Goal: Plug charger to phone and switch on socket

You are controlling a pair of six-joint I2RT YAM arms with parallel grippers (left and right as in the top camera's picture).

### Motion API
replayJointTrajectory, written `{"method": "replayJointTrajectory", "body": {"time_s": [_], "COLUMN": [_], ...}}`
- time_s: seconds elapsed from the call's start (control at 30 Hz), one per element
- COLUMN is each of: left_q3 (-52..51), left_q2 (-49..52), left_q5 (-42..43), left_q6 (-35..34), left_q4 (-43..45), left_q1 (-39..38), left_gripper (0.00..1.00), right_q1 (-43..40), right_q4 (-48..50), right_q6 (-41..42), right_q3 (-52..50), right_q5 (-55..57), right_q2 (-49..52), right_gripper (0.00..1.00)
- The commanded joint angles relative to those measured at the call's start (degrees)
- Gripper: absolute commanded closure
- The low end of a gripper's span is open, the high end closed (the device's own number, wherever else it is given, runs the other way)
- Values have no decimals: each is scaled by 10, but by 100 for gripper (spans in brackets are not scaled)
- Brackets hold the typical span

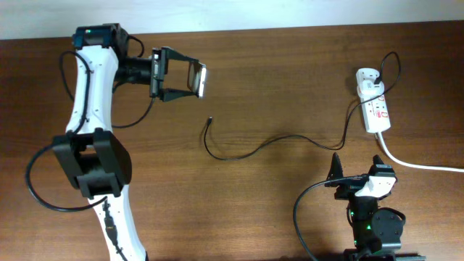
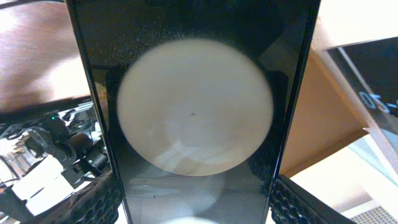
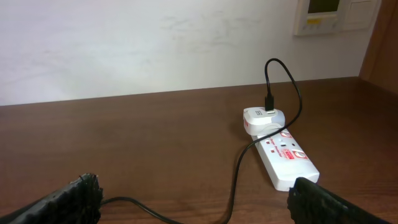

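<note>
My left gripper [image 1: 183, 77] is shut on the phone [image 1: 197, 79] and holds it above the table's far left. In the left wrist view the black phone [image 2: 194, 106] with its white round patch fills the picture, and the gripper [image 2: 196, 213] clamps its two long edges. The charger's plug tip [image 1: 210, 120] lies free on the wood below the phone. Its thin black cable [image 1: 290, 137] snakes right to the white adapter [image 1: 367, 77], which sits in the socket [image 1: 378, 113]. My right gripper [image 1: 357, 168] stands open just in front of the socket [image 3: 283, 155], holding nothing.
The socket's thick white cord [image 1: 417, 164] runs off to the right edge. The black cable [image 3: 235, 180] crosses the wood between the right fingers [image 3: 62, 202]. A white wall borders the table's far edge.
</note>
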Motion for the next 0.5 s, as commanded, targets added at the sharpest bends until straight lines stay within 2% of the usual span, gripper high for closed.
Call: {"method": "replayJointTrajectory", "body": {"time_s": [0.0,0.33,0.47], "left_q3": [-1,-1,-1], "left_q2": [-19,-19,-19], "left_q5": [17,-35,-100], "left_q6": [3,3,3], "left_q4": [-1,-1,-1], "left_q1": [10,11,8], "left_gripper": [100,100,100], "right_q1": [4,4,4], "right_q4": [-2,-2,-2], "right_q6": [2,2,2], "right_q3": [-5,-5,-5], "right_q5": [-1,-1,-1], "right_q2": [-4,-4,-4], "right_gripper": [1,1,1]}}
